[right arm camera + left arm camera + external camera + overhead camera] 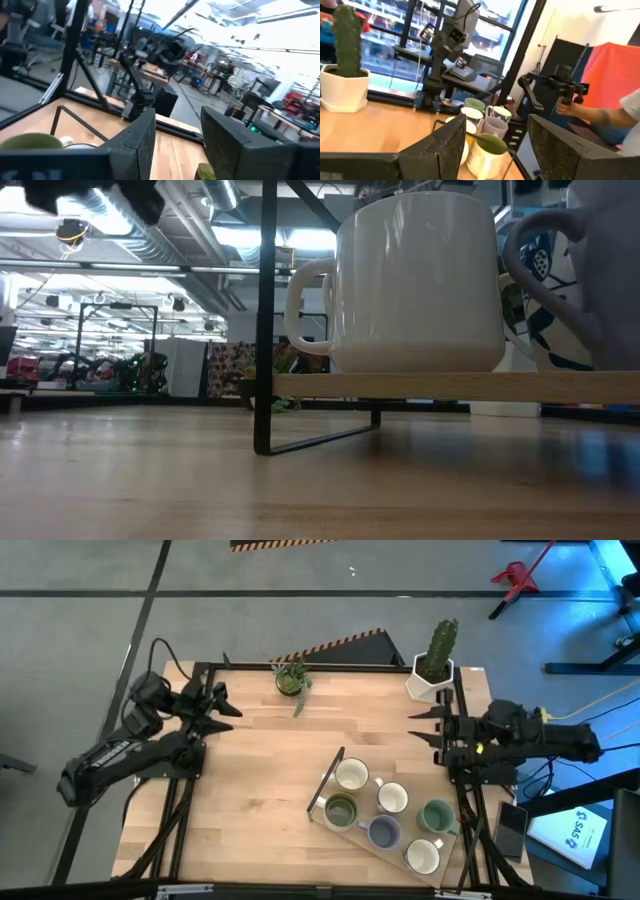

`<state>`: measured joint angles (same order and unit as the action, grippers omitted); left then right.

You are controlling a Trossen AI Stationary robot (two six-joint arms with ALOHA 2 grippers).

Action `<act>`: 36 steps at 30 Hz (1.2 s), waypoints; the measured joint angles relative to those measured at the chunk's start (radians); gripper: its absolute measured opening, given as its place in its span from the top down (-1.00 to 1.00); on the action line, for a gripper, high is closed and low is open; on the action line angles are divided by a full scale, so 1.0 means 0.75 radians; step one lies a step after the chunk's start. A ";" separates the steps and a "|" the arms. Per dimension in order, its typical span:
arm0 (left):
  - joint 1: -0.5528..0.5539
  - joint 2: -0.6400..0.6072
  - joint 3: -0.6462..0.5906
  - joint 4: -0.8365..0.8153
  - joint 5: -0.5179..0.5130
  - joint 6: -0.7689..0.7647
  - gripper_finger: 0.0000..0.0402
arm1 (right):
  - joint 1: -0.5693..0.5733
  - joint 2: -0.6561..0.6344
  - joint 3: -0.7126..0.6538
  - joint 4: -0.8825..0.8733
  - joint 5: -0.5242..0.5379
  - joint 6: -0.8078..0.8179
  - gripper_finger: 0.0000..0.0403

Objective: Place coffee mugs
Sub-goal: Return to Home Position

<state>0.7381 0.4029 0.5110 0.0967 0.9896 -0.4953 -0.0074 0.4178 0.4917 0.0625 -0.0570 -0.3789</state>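
Observation:
Six mugs stand upright on a small wooden shelf with a black wire frame (325, 798) at the table's near right: three white (351, 776), (392, 798), (423, 856), one olive green (341, 810), one lavender (384, 832) and one teal (437, 816). The low view shows a white mug (420, 280) and the lavender mug (560, 270) on the shelf board. My left gripper (230, 702) is open and empty at the far left, its fingers pointing toward the right edge. My right gripper (420, 728) is open and empty at the right, just beyond the shelf.
A white angular pot with a cactus (434, 665) stands at the far right corner. A small pot with a leafy plant (291, 678) stands at the far edge. In the left wrist view a person's hand (570, 102) holds a dark device beyond the table.

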 joint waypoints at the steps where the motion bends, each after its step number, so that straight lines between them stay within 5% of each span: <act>1: 0.002 -0.028 -0.045 0.032 -0.005 -0.019 -0.03 | 0.000 -0.030 -0.031 0.015 0.009 0.012 0.29; 19: 0.002 -0.536 -0.668 0.110 -0.322 -0.132 -0.03 | 0.001 -0.358 -0.577 0.382 0.142 0.141 0.29; 25: -0.040 -0.529 -0.671 0.097 -0.491 -0.032 -0.03 | 0.001 -0.433 -0.646 0.364 0.167 0.157 0.29; 36: -0.501 -0.533 -0.671 0.062 -0.853 0.015 -0.03 | 0.001 -0.447 -0.646 0.298 0.148 0.161 0.29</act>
<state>0.3622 0.0029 0.0074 0.1431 0.3501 -0.4843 -0.0071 0.0822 0.0071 0.2858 0.0538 -0.2584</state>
